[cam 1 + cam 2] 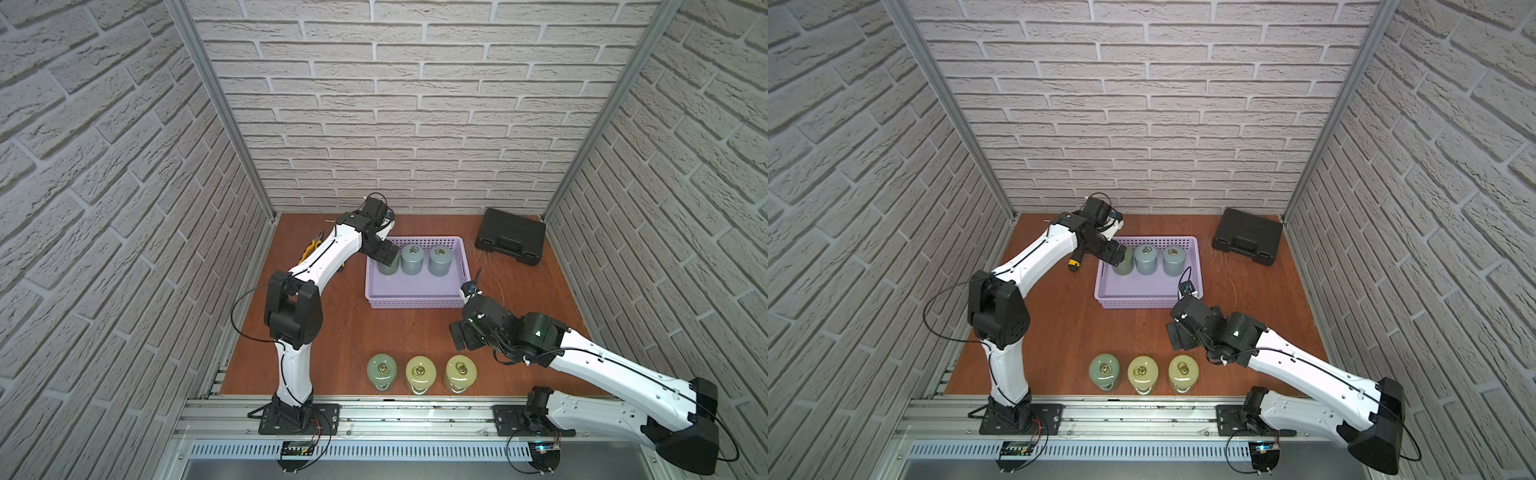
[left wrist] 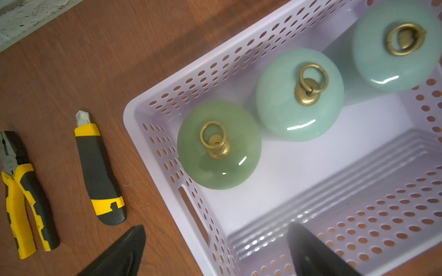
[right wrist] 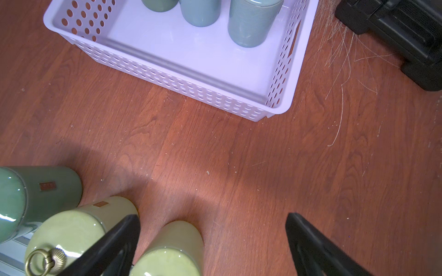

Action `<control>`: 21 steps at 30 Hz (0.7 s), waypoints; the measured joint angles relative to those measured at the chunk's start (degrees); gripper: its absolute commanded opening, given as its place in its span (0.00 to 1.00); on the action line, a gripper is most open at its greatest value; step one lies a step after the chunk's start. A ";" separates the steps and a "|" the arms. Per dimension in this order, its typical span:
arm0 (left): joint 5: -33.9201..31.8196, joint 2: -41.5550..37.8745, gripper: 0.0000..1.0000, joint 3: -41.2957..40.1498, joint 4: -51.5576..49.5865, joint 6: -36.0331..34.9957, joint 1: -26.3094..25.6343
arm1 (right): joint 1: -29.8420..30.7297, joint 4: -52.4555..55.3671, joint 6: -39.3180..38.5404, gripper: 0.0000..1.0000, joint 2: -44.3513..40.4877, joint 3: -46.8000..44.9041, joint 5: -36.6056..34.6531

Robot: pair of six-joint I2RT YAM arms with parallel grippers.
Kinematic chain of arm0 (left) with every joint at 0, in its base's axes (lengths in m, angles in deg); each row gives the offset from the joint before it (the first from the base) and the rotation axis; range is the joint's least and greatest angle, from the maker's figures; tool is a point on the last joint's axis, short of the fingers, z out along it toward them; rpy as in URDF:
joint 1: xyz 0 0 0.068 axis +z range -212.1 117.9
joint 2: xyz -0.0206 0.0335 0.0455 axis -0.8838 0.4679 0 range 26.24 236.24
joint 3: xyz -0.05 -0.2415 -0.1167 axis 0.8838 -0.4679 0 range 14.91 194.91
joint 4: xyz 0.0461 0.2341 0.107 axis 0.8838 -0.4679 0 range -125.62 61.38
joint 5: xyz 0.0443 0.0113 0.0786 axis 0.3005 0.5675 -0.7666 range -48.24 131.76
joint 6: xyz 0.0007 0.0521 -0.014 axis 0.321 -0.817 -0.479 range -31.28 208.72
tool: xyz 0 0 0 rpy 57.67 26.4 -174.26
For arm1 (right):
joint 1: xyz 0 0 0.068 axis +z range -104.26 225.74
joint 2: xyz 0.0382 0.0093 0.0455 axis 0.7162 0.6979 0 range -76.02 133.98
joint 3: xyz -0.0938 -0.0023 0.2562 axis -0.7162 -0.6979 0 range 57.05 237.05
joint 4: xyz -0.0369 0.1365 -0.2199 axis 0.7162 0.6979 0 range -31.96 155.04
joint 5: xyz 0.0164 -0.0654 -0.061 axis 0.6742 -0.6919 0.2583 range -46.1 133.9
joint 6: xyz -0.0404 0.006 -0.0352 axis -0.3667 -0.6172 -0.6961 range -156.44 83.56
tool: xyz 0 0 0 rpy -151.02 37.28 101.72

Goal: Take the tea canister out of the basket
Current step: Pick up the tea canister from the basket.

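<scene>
While both my end effectors hang with jaws spread wide and nothing between them, the brown bench fills the lower middle of both top views. Near its centre sits the lavender basket. A black case lies closed toward the upper right, apart from the basket.

Three canisters stand upright in a row along the basket's far wall: the green canister at the left end, the middle canister and the right canister, both pale blue. The near half of the basket floor is bare. The front row, one green canister and two yellow-green, stands on the bench at lower centre, outside the basket.

My left end effector hovers over the basket's far left corner, above the green canister and clear of it; a top view shows it partly covering that canister. My right end effector hangs over bare bench just behind the right end of the front row, below the basket's near right corner.

Left of the basket lie a yellow-and-black knife and pliers, side by side, not touching.
</scene>
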 measured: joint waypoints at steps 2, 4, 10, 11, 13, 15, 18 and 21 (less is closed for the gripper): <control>-0.13 1.75 0.98 1.79 -0.22 -0.37 0.15 | 0.00 -0.22 -0.46 1.00 0.61 0.00 -0.20; -0.22 3.52 0.98 3.56 -0.35 -0.85 0.33 | -0.04 -0.31 -0.85 1.00 1.40 0.11 -0.39; -0.20 8.07 0.98 8.41 -1.27 -1.86 0.57 | -0.15 -0.79 -1.40 1.00 3.21 0.87 -0.83; -0.20 8.66 0.98 9.01 -1.38 -2.12 0.59 | -0.20 -0.79 -1.46 1.00 3.37 0.98 -0.92; -0.07 9.90 0.98 10.25 -1.73 -2.45 0.59 | -0.35 -0.90 -1.49 1.00 3.61 1.16 -1.03; 0.24 10.80 0.98 10.88 -1.90 -2.60 0.59 | -0.46 -0.96 -1.51 1.00 3.78 1.18 -1.16; 0.98 11.43 0.98 10.99 -2.32 -2.69 0.59 | -0.66 -0.96 -1.49 1.00 3.89 1.18 -1.22; 1.77 11.65 0.98 10.99 -2.54 -2.71 0.59 | -0.87 -0.96 -1.49 1.00 3.98 1.18 -1.25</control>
